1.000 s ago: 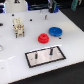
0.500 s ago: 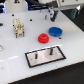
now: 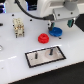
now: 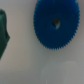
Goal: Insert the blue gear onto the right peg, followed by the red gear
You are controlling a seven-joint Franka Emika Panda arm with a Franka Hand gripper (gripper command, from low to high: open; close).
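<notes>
The blue gear lies flat on the white table, to the exterior view's right of the red gear. It fills much of the wrist view, its centre hole showing. The grey black-edged plate lies in front of both gears, with the right peg and its left twin upright and bare. My gripper hangs just above the blue gear, open and empty. One dark finger shows at the wrist view's edge, apart from the gear.
A beige block fixture stands at the exterior view's left. The white arm body looms over the back of the table. Dark and blue clutter lies behind the table's far edge.
The arm has moved down, from behind the blue gear to over it. Gears and plate have not moved.
</notes>
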